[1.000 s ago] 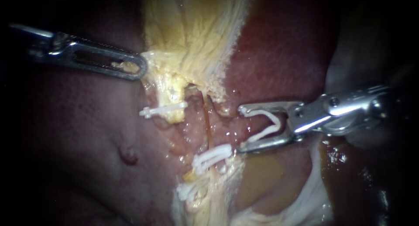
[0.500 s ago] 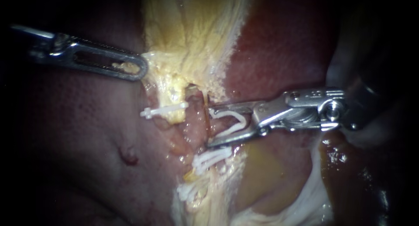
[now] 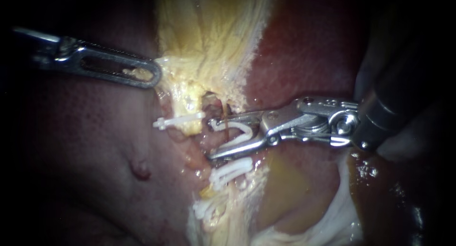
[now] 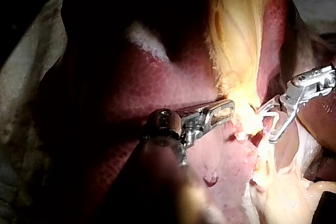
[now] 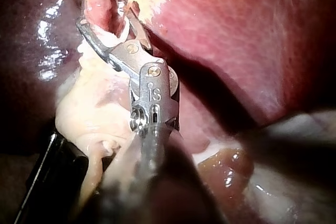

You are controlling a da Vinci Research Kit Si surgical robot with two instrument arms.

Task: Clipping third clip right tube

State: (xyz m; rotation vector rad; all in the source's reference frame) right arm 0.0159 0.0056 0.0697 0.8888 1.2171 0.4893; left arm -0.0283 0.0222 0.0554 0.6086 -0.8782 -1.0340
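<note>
My right instrument (image 3: pixel 210 137) comes in from the right. Its jaws stand apart and carry an open white clip (image 3: pixel 237 132). The clip's legs lie on either side of the thin brownish right tube (image 3: pixel 226 128), just below the yellow gallbladder (image 3: pixel 209 42). Lower on that tube sit white clips (image 3: pixel 231 170). Another clip (image 3: pixel 178 119) crosses the left tube. My left instrument (image 3: pixel 151 75) is shut on the gallbladder's edge, with a yellow shred in its window. The left wrist view shows the same grip (image 4: pixel 226 109), and the right wrist view shows my right instrument (image 5: pixel 105 17) with its jaws around tissue.
Dark red liver (image 3: pixel 85 146) lies to the left, and more liver (image 3: pixel 308 51) above my right instrument. Pale yellow-white tissue (image 3: pixel 285 198) spreads below the right instrument. A small red nodule (image 3: pixel 140 170) sits on the liver surface.
My right instrument has moved left with the open clip, from beside the tube to astride it. The left instrument and the placed clips have not moved.
</note>
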